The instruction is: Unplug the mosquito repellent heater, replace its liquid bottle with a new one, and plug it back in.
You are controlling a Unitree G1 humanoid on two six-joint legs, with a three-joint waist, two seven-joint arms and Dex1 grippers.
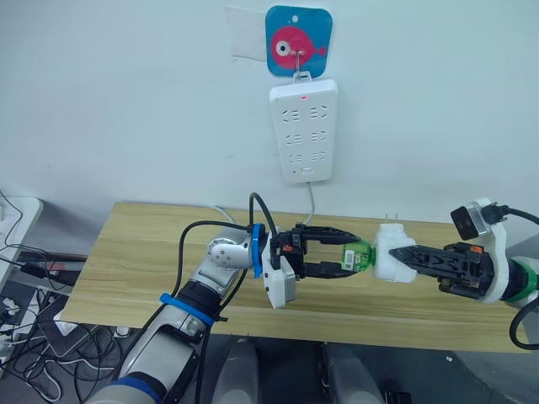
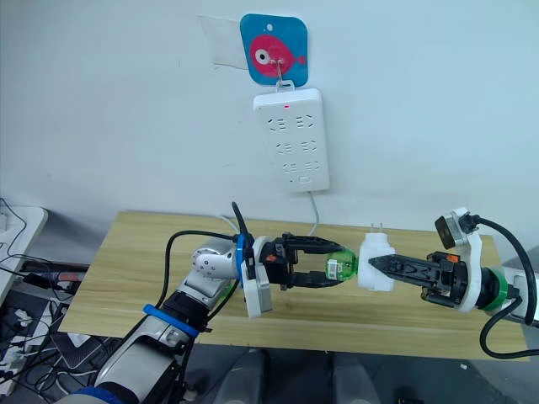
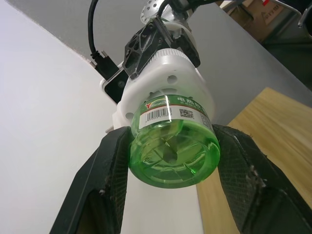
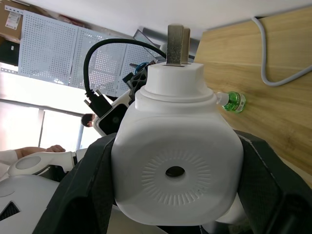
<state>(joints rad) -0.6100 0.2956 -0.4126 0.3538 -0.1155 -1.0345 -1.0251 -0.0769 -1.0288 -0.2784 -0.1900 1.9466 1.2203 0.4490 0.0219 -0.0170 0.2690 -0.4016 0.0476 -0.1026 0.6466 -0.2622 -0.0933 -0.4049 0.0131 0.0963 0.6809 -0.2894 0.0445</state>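
1. Clearly, the small white rounded plastic mosquito repellent heater (image 1: 392,255) is unplugged: it is held in the air over the wooden bench (image 1: 126,252), its two metal prongs pointing up, well apart from the long white power strip (image 1: 303,130) hanging on the wall.
2. The right gripper (image 1: 410,257) has its black fingers clamped on the heater's sides.
3. The left gripper (image 1: 341,253) has its fingers shut around a transparent green liquid bottle (image 1: 357,256) with a barcode label, whose neck end meets the heater's underside.
4. I cannot tell whether this bottle is going in or coming out; a second small green bottle (image 4: 235,101) lies on the bench in the right wrist view, so the swap looks to be midway.
5. Judging from this, finishing the bottle exchange and plugging the heater back into the strip remain.
6. The heater's face shows a round opening ringed by fine ribs.
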